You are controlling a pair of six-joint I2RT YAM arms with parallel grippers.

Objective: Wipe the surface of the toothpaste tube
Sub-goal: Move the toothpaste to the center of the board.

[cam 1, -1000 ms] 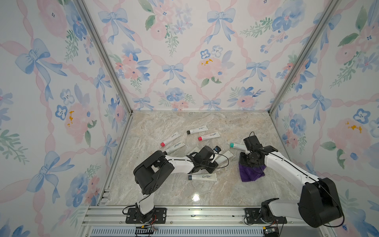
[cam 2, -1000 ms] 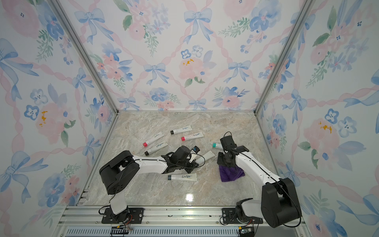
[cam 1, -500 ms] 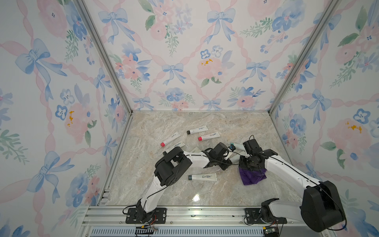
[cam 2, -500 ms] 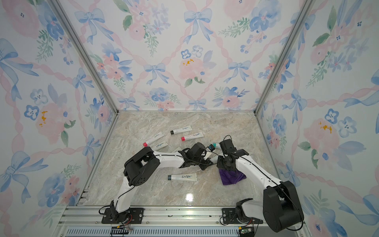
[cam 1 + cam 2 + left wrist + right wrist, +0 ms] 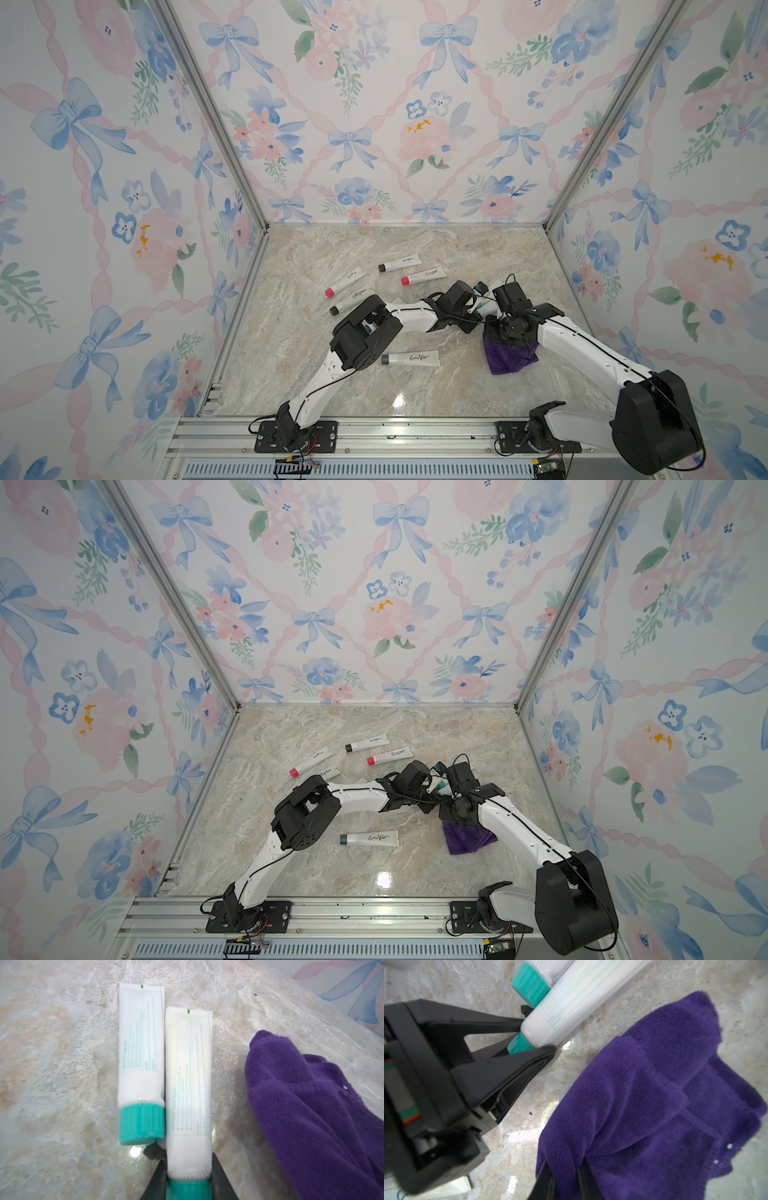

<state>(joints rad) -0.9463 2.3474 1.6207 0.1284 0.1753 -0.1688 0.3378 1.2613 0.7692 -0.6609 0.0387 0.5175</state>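
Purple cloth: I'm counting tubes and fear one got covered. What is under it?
Only marble table shows around the edges of the purple cloth; both teal-capped tubes lie beside it, apart. The folds pinched by the right gripper hide whatever is directly beneath.

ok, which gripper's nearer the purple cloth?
Right. The right gripper is shut on the purple cloth itself. The left gripper is beside the cloth, apart from it, shut on the cap end of a teal-capped tube.

Napped cloth (image 5: pixel 311 1115); tube (image 5: pixel 188 1084) — smooth, seemingly plastic.
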